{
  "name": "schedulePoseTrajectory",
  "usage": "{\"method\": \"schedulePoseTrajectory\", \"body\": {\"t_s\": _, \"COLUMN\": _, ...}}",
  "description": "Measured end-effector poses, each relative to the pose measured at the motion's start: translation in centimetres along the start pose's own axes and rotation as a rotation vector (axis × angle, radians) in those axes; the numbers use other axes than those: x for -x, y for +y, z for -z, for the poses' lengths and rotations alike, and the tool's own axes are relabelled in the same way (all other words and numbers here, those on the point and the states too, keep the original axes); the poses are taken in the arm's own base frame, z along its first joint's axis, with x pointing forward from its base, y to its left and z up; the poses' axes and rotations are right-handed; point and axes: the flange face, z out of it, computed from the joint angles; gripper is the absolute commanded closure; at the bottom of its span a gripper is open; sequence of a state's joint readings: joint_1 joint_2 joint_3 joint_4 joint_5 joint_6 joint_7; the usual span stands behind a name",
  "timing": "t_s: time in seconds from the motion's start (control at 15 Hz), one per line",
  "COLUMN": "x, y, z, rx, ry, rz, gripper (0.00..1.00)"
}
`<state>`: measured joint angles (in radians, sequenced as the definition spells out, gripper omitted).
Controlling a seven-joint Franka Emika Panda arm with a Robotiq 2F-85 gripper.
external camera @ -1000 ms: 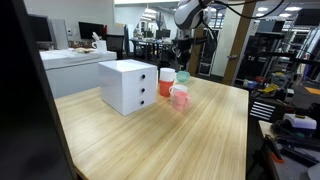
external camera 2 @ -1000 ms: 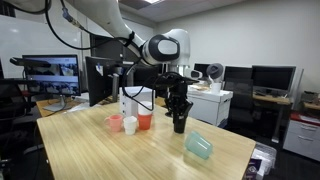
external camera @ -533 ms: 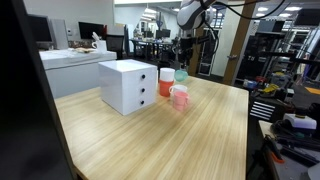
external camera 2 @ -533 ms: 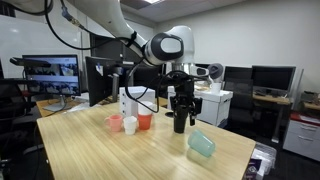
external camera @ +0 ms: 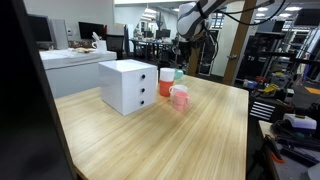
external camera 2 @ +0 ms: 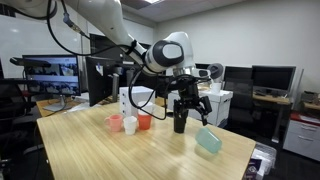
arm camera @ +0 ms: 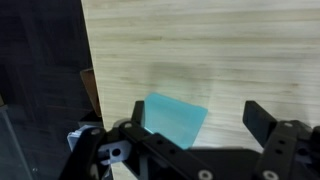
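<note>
**Open pincer over a tipped teal cup**

The pincer (arm camera: 197,112) hangs above the table (arm camera: 250,40) with its jaws spread wide and nothing between them. Below it lies the teal cup (arm camera: 175,120), on its side on the wood and close to the table's edge. It shows in both exterior views (external camera 2: 208,140), near a corner and well apart from the pink cup (external camera 2: 114,123), the white cup (external camera 2: 130,124) and the orange cup (external camera 2: 144,121). Those three stand together by the white drawer box (external camera: 128,85).

In the wrist view the teal cup sits nearer one finger (arm camera: 140,115) than the other, not centred in the gap. Working on it well probably means shifting sideways until it lies midway, then coming straight down with both fingers clear of its wall.

A cup on its side is likely to roll at the lightest touch. With the edge so near, a one-sided nudge could push it off the table. The jaws would best meet across its round body, slowly and evenly.
</note>
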<state>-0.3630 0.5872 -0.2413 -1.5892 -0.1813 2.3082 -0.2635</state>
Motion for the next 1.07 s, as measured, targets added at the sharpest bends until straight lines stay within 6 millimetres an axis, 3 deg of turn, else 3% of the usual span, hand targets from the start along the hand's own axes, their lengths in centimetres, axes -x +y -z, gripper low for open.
{"method": "schedulePoseTrajectory", "body": {"t_s": 0.6, "x": -1.6, "y": -0.9, "z": -1.8, "rx": 0.071, "ry": 0.083, "rz": 0.061, "gripper": 0.00}}
{"method": "schedulePoseTrajectory", "body": {"t_s": 1.07, "x": -3.3, "y": -2.2, "z": -1.1, "rx": 0.082, "ry": 0.113, "rz": 0.061, "gripper": 0.00}}
